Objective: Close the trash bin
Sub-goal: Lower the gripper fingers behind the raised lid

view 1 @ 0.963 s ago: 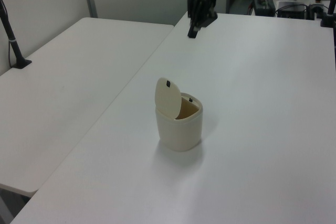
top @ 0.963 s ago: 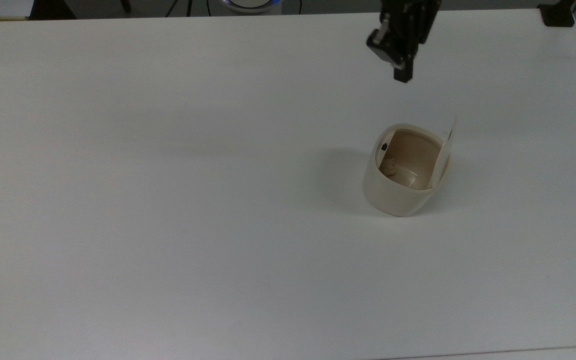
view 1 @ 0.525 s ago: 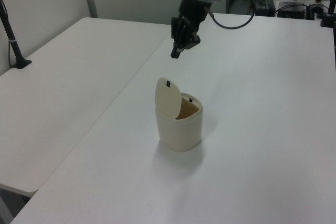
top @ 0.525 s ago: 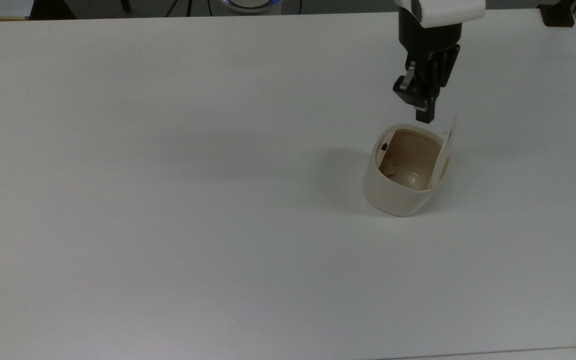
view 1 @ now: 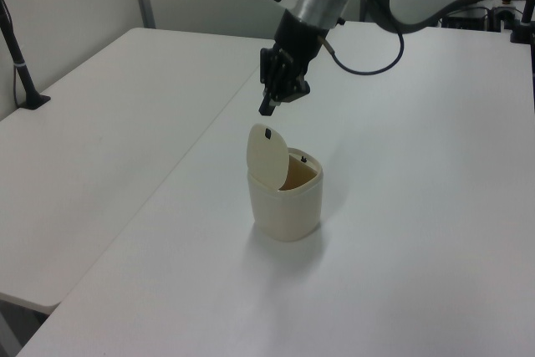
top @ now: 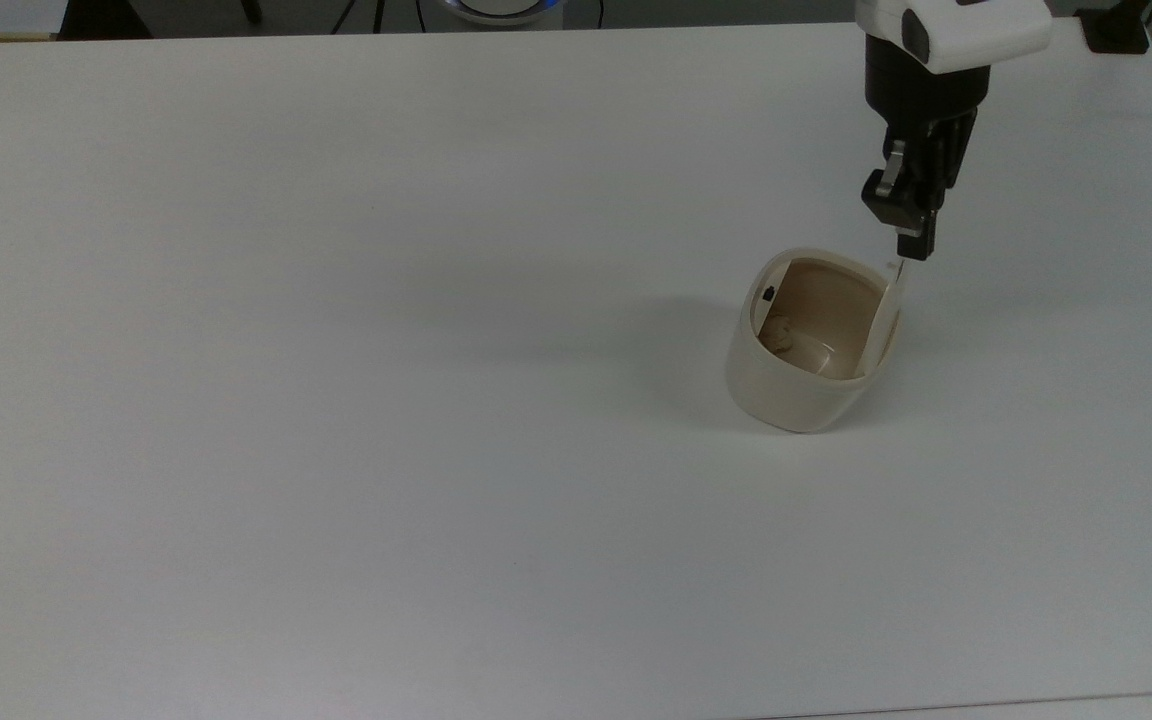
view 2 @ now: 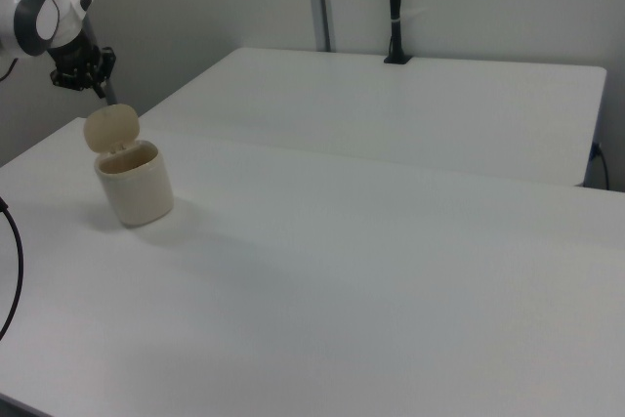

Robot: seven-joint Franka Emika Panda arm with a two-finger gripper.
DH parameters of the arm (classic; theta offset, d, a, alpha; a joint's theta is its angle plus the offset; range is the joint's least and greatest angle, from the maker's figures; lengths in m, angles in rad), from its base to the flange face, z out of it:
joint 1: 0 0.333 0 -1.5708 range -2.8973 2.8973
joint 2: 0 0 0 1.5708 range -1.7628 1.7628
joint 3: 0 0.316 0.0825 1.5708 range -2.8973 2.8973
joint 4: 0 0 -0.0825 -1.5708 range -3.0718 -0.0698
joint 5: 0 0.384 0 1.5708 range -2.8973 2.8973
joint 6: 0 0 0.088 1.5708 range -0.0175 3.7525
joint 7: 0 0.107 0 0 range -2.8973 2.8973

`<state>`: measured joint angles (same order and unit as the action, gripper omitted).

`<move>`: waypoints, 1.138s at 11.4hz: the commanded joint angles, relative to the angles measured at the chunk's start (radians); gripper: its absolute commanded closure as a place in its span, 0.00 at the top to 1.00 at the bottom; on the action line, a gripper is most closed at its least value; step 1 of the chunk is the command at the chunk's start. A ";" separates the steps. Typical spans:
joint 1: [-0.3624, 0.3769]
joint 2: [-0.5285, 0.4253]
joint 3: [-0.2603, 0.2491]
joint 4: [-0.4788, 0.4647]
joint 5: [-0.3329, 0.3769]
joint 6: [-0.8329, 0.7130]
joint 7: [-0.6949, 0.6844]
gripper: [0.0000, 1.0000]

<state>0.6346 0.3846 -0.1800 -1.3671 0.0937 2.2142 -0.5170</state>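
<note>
Trash bin (top: 804,385) on white bench (top: 336,400), lid (view 1: 267,155) upright, open; no legible markings. Claw (top: 914,248) hovers at lid's top edge, fingers together.

A small cream bin (view 1: 287,198) stands on a white table (view 1: 401,206) with its lid (view 1: 267,155) hinged up, nearly upright, on the left view's left side of the rim. The black gripper (view 1: 267,109) hangs just above the lid's top edge, pointing down, apart from it.
</note>
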 commanded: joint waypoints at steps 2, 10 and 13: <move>0.043 0.034 -0.012 0.022 -0.015 0.025 0.015 0.00; 0.065 0.031 -0.015 0.010 -0.016 0.009 0.025 0.00; 0.019 0.034 -0.022 0.008 -0.063 -0.022 0.040 0.00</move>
<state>0.6797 0.4200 -0.1916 -1.3597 0.0840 2.2235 -0.4971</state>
